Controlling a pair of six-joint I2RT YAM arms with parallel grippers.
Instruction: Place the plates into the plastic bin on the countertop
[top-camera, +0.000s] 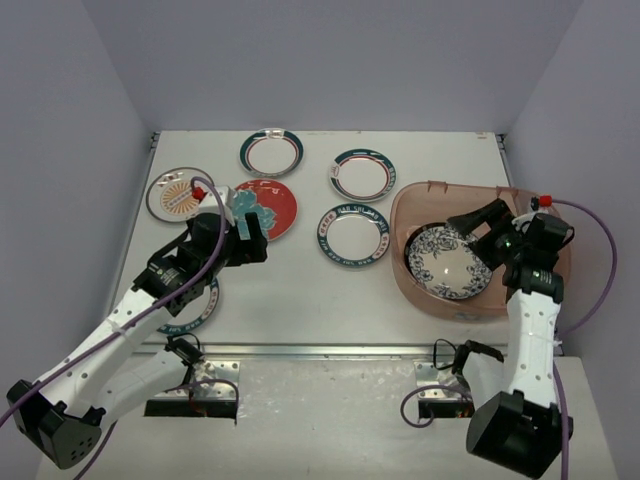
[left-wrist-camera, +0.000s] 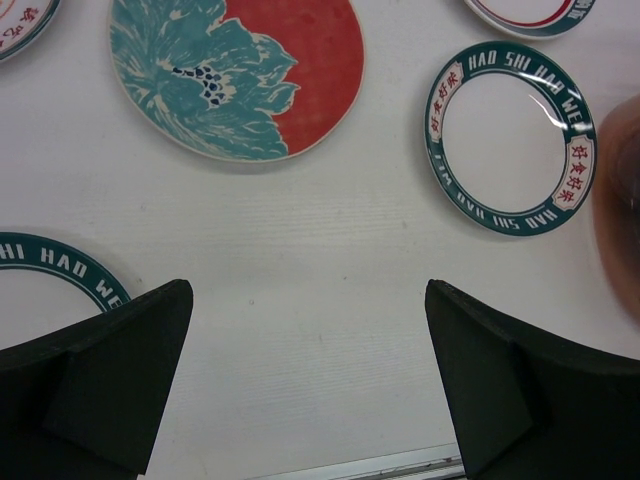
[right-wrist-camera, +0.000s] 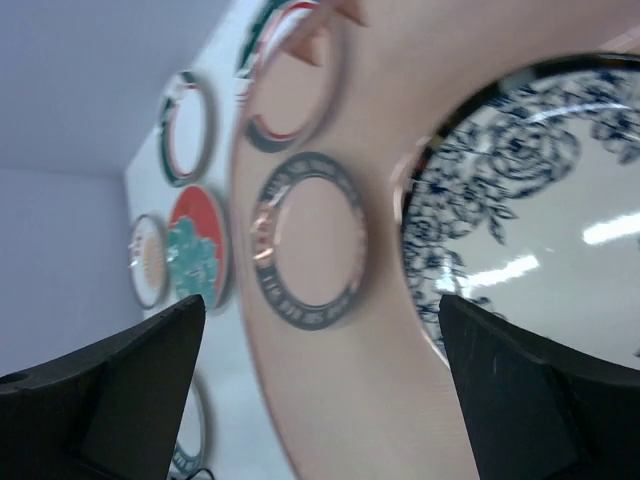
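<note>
The brownish-pink plastic bin (top-camera: 402, 222) stands at the right of the white countertop (top-camera: 300, 290). A blue-patterned plate (top-camera: 447, 262) lies in it on top of a dark-rimmed plate (top-camera: 411, 250). My right gripper (top-camera: 479, 236) hangs open and empty over the bin; its wrist view shows the blue-patterned plate (right-wrist-camera: 540, 200) and the bin wall (right-wrist-camera: 380, 400). My left gripper (top-camera: 251, 234) is open and empty above bare countertop, just near of the red floral plate (top-camera: 272, 205). The left wrist view shows that plate (left-wrist-camera: 240, 75) and a teal-rimmed plate (left-wrist-camera: 510, 135).
Three teal-rimmed plates (top-camera: 271, 152) (top-camera: 360, 174) (top-camera: 353, 236) lie on the counter. An orange-centred plate (top-camera: 176, 195) is at the far left. Another teal-rimmed plate (top-camera: 203, 310) lies partly under my left arm. The metal front edge (top-camera: 320, 349) runs along the near side.
</note>
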